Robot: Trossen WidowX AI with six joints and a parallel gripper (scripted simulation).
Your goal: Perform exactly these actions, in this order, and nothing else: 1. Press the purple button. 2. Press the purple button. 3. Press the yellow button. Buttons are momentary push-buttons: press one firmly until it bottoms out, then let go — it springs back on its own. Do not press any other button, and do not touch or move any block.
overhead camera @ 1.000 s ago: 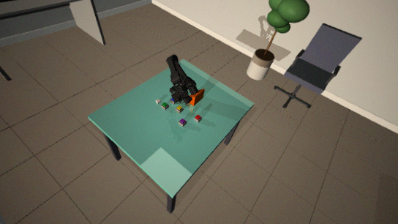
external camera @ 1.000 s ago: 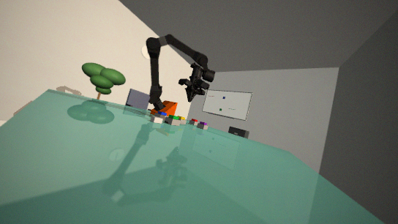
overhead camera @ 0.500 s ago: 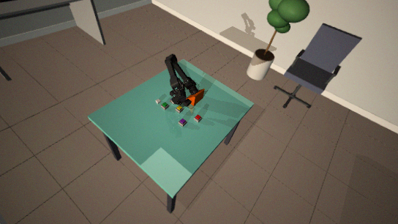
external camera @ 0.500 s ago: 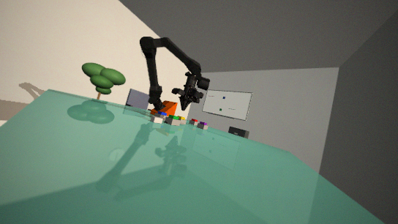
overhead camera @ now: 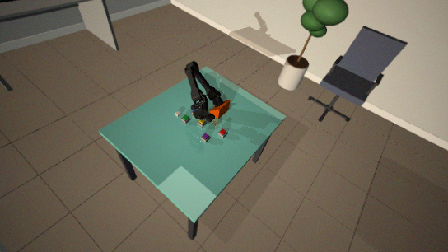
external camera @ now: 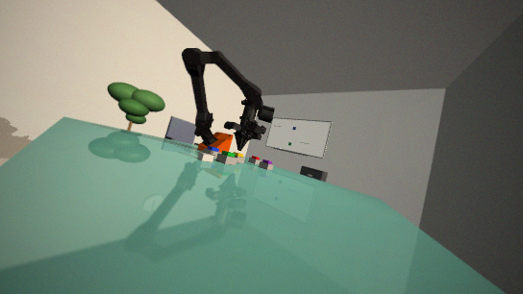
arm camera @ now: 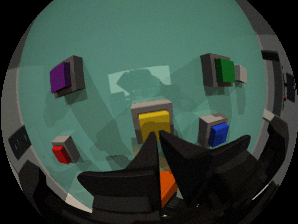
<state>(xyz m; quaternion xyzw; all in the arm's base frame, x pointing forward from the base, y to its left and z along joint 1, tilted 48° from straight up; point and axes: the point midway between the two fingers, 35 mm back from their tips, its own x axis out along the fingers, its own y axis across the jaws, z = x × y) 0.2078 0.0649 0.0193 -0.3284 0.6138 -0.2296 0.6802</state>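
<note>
From the top view, a green table (overhead camera: 165, 165) stands on a brown tile floor. The black arm (overhead camera: 198, 84) bends down over the far part of the table. Its gripper (overhead camera: 203, 116) is right above the yellow button (overhead camera: 201, 122). The purple button (overhead camera: 205, 137) sits nearer, apart from the arm. The red button (overhead camera: 222, 133) is to its right. The green button (overhead camera: 185, 119) is left of the yellow one. An orange block (overhead camera: 219, 109) sits just right of the gripper. A plant pot (overhead camera: 292, 72) and a chair (overhead camera: 356, 72) stand by the far wall.

From the exterior view, the gripper (external camera: 241, 142) points down, its tip just above the row of buttons. The yellow button (external camera: 239, 156) is right under it. The purple button (external camera: 266, 163) is farthest right in the row, and the red button (external camera: 255, 159) is between them.

From the wrist view, the two black fingers are pressed close together with nothing between them. Their tips sit at the near edge of the yellow button (arm camera: 154, 123). The purple button (arm camera: 61, 76) is far off to the left. The green button (arm camera: 225, 70) is up on the right and a blue button (arm camera: 218, 133) is just right of the yellow one. The red button (arm camera: 61, 153) is low on the left.
</note>
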